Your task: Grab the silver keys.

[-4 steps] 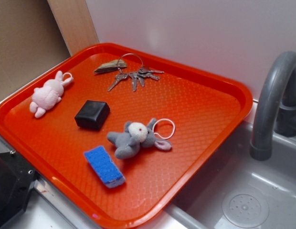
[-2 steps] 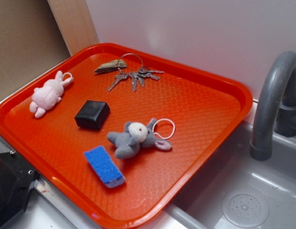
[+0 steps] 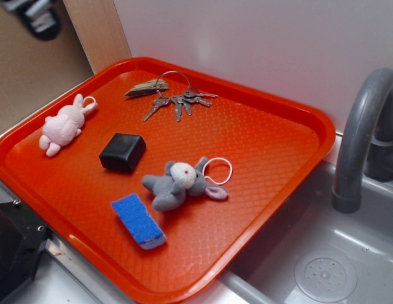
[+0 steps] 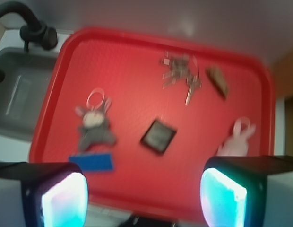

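The silver keys (image 3: 179, 99) lie fanned from a thin ring near the far edge of the red tray (image 3: 279, 145), with a brownish pointed fob (image 3: 146, 88) to their left. In the wrist view the keys (image 4: 179, 74) and fob (image 4: 217, 80) are blurred, far ahead and below. My gripper (image 4: 144, 201) is open and empty, with its pads (image 4: 64, 202) wide apart, high above the tray's near edge. In the exterior view only part of the gripper (image 3: 33, 16) shows, at the top left corner, far from the keys.
On the tray lie a pink plush bunny (image 3: 63, 125), a black box (image 3: 123, 152), a grey plush toy (image 3: 177, 183) with a white cord loop, and a blue sponge (image 3: 138, 220). A grey faucet (image 3: 364, 133) and sink (image 3: 323, 272) stand to the right.
The gripper has come into the exterior view at the top left corner. Nothing on the tray has moved.
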